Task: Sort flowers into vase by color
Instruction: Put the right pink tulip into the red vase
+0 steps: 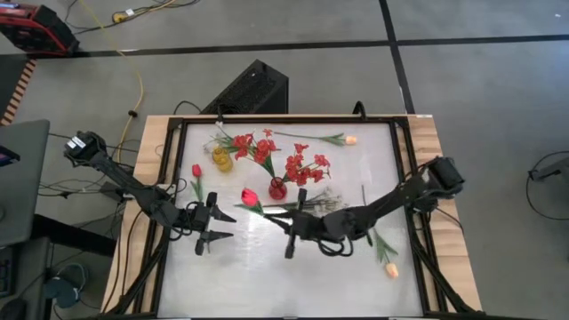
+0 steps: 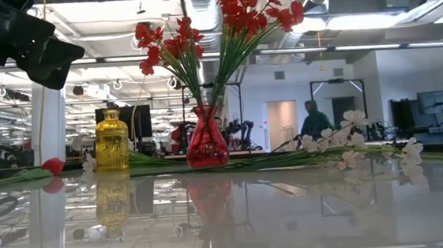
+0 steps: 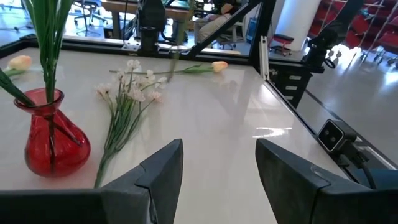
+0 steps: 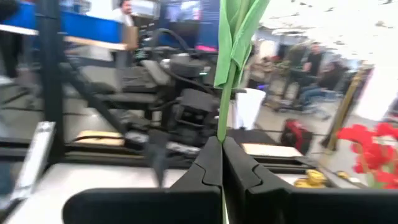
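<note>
The right gripper [image 1: 291, 224], pinched shut on the red tulip's [image 1: 250, 196] stem, is mid-carry — next, probably, swing the stem upright over the red vase [image 1: 277, 188] just beyond its fingertips — while the left gripper [image 1: 216, 226] waits partly open.

Right gripper [image 1: 291, 233] is over the table's [image 1: 267, 284] middle, fingers pinched on the green stem of a red tulip [image 1: 250, 197]; the bloom lies just beyond the fingertips toward the left arm. Directly beyond this gripper stands a red vase [image 1: 277, 188] holding red flowers [image 1: 307, 165], with a second red cluster [image 1: 253, 146] further on beside a yellow vase [image 1: 221, 158]. Left gripper [image 1: 220, 226] hangs just beside the tulip bloom, fingers spread, empty. A small red flower [image 1: 196, 171] lies beyond it. Peach tulip buds [image 1: 391, 271] lie at the far edge [image 1: 350, 140] and behind the right arm.
</note>
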`<state>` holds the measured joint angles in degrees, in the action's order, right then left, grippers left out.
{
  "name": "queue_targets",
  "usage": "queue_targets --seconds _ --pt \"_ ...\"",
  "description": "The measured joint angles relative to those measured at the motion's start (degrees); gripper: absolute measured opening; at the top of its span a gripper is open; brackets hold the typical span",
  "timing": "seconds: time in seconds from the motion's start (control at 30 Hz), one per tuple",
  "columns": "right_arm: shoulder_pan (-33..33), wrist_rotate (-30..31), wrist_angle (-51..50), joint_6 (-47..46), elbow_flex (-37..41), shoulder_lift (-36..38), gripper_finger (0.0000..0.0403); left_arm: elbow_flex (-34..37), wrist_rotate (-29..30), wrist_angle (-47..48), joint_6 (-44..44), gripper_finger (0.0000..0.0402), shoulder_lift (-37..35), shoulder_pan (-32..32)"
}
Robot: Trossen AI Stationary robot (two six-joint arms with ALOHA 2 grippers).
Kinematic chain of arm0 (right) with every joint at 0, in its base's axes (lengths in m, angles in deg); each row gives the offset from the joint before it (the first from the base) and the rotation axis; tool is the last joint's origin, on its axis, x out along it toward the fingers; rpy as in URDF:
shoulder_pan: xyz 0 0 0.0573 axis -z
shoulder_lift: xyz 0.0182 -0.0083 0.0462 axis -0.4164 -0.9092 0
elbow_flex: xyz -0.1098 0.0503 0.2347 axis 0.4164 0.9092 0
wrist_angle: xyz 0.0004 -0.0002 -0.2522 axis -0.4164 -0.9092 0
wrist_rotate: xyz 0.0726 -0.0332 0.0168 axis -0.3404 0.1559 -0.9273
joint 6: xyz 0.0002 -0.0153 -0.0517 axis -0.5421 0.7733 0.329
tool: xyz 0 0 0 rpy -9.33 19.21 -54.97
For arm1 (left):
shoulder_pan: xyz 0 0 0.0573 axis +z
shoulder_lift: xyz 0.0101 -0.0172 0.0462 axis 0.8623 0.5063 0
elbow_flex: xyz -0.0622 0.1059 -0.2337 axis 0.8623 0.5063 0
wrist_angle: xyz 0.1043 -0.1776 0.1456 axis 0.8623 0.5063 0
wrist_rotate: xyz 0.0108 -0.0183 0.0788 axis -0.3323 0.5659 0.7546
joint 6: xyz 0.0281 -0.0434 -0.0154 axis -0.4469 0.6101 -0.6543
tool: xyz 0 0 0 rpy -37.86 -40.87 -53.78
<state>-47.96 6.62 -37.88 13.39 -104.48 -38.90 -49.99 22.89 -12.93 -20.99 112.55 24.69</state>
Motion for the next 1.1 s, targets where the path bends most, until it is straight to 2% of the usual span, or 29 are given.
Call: queue_targets --seconds 0.23,0.33,0.63,1.1 --pt "2.03 4.67 15.03 10.95 -0.02 -5.58 0.002 0.0 -0.01 0.04 -0.23 0.019 0.0 0.0" --pt "3.0 7.4 18.33 14.1 0.0 -7.53 0.002 0.0 -0.03 0.04 -0.14 0.019 -0.02 0.0" --pt "4.51 11.3 22.65 18.21 0.0 -10.22 0.002 0.0 -0.05 0.96 -0.07 0.019 0.0 0.0" --pt "7.59 10.9 22.71 18.65 0.02 -10.19 0.002 0.0 -0.01 1.01 -1.21 0.019 0.0 2.08"
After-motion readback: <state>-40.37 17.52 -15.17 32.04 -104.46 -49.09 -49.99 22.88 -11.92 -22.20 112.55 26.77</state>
